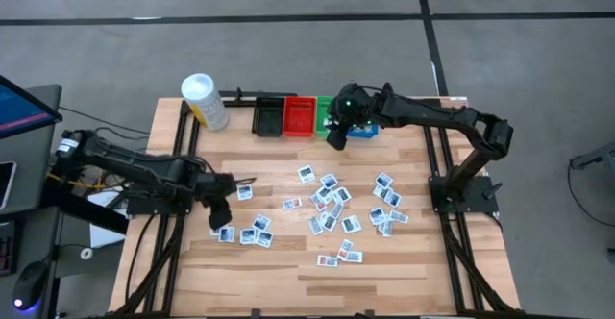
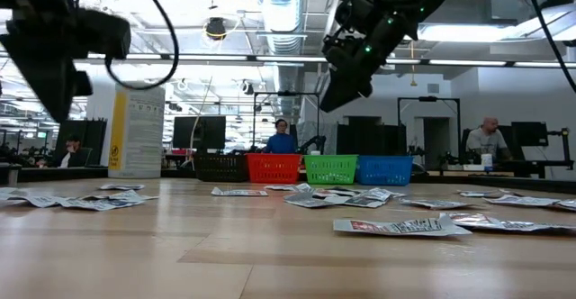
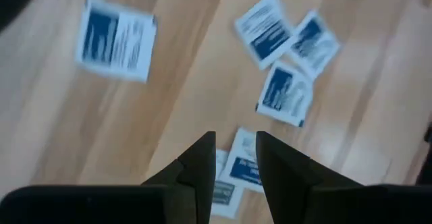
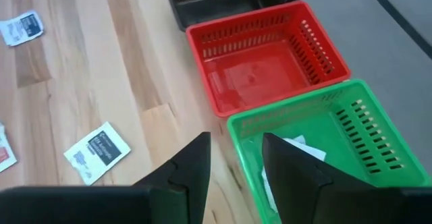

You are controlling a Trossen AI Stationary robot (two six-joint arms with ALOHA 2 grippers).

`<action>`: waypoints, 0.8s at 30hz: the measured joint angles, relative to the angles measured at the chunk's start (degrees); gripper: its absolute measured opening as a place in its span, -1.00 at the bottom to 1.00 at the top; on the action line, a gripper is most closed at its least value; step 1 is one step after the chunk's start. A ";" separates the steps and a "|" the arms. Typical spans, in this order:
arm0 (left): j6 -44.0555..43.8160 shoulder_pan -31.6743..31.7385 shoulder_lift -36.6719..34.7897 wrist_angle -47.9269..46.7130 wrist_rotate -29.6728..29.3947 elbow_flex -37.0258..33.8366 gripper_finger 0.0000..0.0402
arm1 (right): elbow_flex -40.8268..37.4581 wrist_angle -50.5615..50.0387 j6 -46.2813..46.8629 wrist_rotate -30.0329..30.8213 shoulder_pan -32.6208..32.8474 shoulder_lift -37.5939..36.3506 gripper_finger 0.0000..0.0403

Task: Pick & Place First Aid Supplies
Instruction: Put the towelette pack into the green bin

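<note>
Many small white packets with blue or dark print lie flat on the wooden table [image 1: 288, 261], most in a loose cluster [image 1: 332, 208] at mid-table and a few [image 1: 245, 233] nearer the left side. My left gripper [image 1: 221, 215] hovers open over that left group; in its wrist view [image 3: 235, 160] the packets [image 3: 287, 92] lie below the fingers. My right gripper [image 1: 336, 136] hangs open, high above the near edge of the green bin [image 4: 324, 136], holding nothing [image 4: 235, 163]. A white packet [image 4: 297, 148] lies inside the green bin.
A row of bins stands at the far edge: black [image 1: 268, 115], red [image 1: 299, 115], green [image 1: 325, 115], blue [image 1: 363, 130]. The red bin [image 4: 263, 62] holds nothing. A white-capped white canister with a yellow stripe [image 1: 205, 101] stands at the far left corner. People sit in the room behind [image 2: 281, 137].
</note>
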 joint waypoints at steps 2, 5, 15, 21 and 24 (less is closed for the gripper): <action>-4.55 -0.88 2.76 -0.43 0.03 -0.02 -0.47 | 0.00 -0.01 0.02 -0.02 0.05 0.00 -0.36; -9.32 -2.03 6.25 -1.24 0.16 -0.02 -0.47 | 0.00 0.00 0.02 0.00 0.03 0.00 -0.36; -21.62 -4.20 8.51 -1.93 6.05 -2.89 -0.47 | 0.00 -0.42 0.02 -0.02 0.06 0.00 -0.36; -25.33 -7.07 8.55 -1.92 5.67 -8.23 -0.47 | 0.00 -1.64 0.01 -0.01 0.06 0.02 -0.36; -26.26 -8.20 8.55 -1.58 3.93 -9.01 -0.47 | 0.00 -1.68 0.00 -0.02 0.06 0.02 -0.37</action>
